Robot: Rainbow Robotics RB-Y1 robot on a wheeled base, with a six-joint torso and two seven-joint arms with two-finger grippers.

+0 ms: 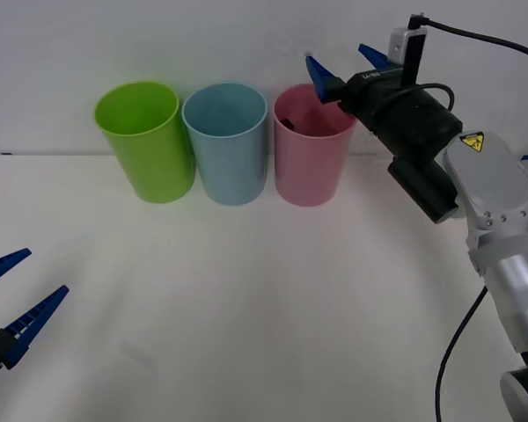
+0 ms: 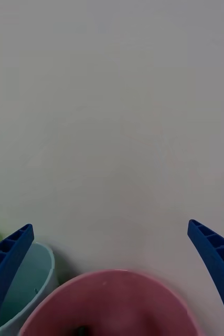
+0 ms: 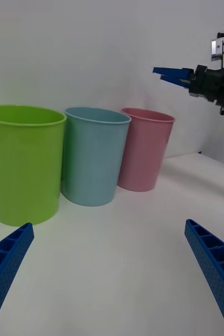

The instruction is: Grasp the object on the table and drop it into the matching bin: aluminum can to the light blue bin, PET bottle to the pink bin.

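Left gripper [image 1: 13, 303] sat parked well above the near-left of the table [image 1: 246, 308], fingers spread wide, holding nothing. Along the far edge stood the lime green bin [image 1: 145, 141], the light blue bin [image 1: 226, 142] and the pink bin [image 1: 311, 145]; a dark shape inside the pink bin's mouth looked like the PET bottle [image 1: 292, 118], though I couldn't confirm it. Right gripper [image 1: 343, 68] hovered over the pink bin's far rim, fingers fully apart and empty, so the drop looked done; I'd lift straight up before swinging back, to avoid clipping the rim.
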